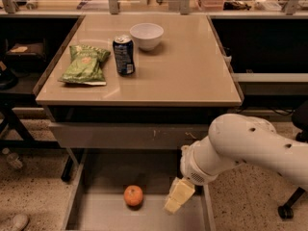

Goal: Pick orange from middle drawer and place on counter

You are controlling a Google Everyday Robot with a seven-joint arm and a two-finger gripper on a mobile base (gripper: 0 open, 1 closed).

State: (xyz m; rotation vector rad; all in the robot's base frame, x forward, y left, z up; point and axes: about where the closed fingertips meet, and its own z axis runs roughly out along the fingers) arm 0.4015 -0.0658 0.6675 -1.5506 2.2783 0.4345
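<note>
Hovering gripper (176, 197) near small round orange (133, 195)

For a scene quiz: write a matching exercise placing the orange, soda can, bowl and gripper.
1. small round orange fruit
2. dark blue soda can
3. round white bowl
4. pale gripper

A. over the grey metal drawer tray, right of the fruit
B. on the glossy beige counter, beside the green chip bag
C. on the tray's floor
D. rearmost on the counter

Pairs: 1-C, 2-B, 3-D, 4-A
</note>
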